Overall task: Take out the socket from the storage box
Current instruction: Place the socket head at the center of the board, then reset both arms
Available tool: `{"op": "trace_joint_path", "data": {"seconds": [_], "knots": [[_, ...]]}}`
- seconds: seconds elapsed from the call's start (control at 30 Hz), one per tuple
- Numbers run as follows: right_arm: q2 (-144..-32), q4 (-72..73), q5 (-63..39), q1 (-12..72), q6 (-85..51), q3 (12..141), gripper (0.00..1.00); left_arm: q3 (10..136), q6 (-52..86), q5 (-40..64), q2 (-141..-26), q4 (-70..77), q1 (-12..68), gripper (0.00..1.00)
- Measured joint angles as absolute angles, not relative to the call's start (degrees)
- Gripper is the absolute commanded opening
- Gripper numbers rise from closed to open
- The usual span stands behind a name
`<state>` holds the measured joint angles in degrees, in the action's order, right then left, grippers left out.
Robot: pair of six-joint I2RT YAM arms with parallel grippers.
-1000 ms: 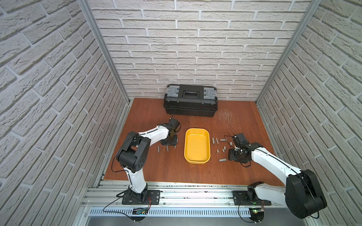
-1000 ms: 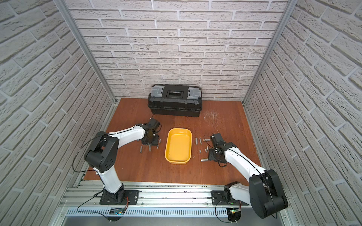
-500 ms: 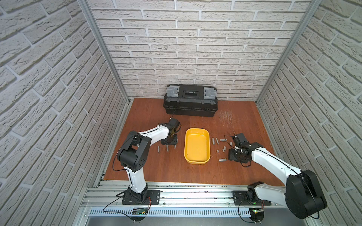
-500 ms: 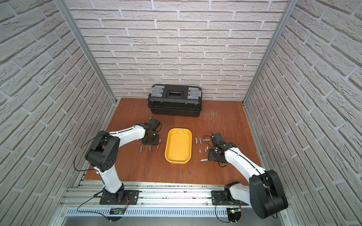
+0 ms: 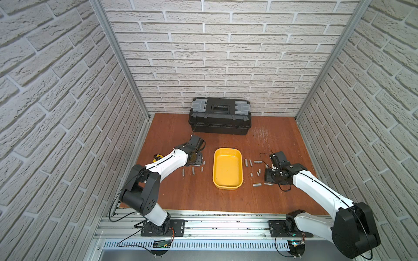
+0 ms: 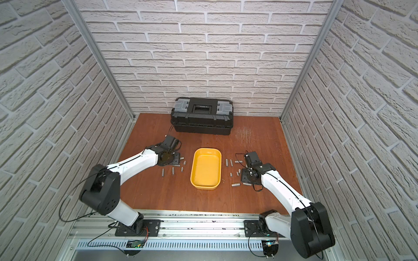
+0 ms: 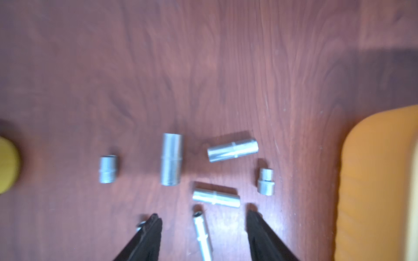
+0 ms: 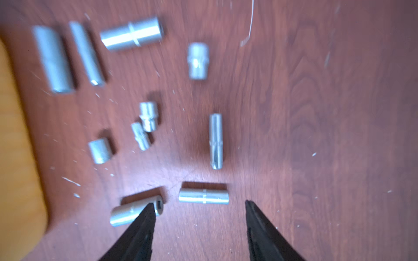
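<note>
Slim socket (image 7: 202,235) flat on the wooden table (image 7: 226,67) between the spread fingers of the left gripper (image 7: 203,222), clear of both, yellow storage box (image 5: 228,150) just beside, its bare floor visible only in both top views, right gripper (image 8: 199,204) likewise spread, gripping nothing, low over loose sockets (image 8: 216,140)

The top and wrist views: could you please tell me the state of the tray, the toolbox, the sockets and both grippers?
Tray: upright, empty.
Toolbox: lid shut.
Sockets: loose on the table, on both sides of the tray.
Left gripper: open, holding nothing; a thin socket lies between its jaws.
Right gripper: open, holding nothing.
</note>
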<state>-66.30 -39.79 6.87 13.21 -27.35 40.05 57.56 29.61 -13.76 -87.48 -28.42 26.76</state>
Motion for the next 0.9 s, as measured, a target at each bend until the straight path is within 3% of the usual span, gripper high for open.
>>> {"op": "trace_joint_path", "data": {"seconds": [0.13,0.17,0.2,0.37,0.47,0.67,0.9], "knots": [[-63.2,-38.5,9.3,13.2,-24.9,41.6,0.65,53.2,27.1,-17.8,-79.1,-24.4,23.9,0.7],[-62.4,-37.7,9.8,13.2,-24.2,41.6,0.66,51.9,26.7,-18.8,-77.3,-23.3,22.7,0.8],[-61.5,-36.9,10.6,13.2,-23.4,41.6,0.67,50.5,26.3,-19.9,-75.5,-22.1,21.3,0.97],[-55.9,-29.0,14.0,13.2,-19.0,40.0,0.73,45.0,24.7,-25.7,-70.6,-18.3,13.5,0.98],[-50.9,-21.0,17.0,13.1,-16.4,36.0,1.0,41.7,22.6,-28.8,-69.3,-14.9,10.2,0.98],[-49.1,-4.5,23.5,13.1,-8.0,25.7,1.0,33.8,16.4,-31.2,-68.6,-3.6,6.5,0.98],[-59.3,12.4,26.2,13.0,-4.0,18.5,1.0,26.7,12.1,-26.4,-74.8,13.7,1.4,0.98]]}}
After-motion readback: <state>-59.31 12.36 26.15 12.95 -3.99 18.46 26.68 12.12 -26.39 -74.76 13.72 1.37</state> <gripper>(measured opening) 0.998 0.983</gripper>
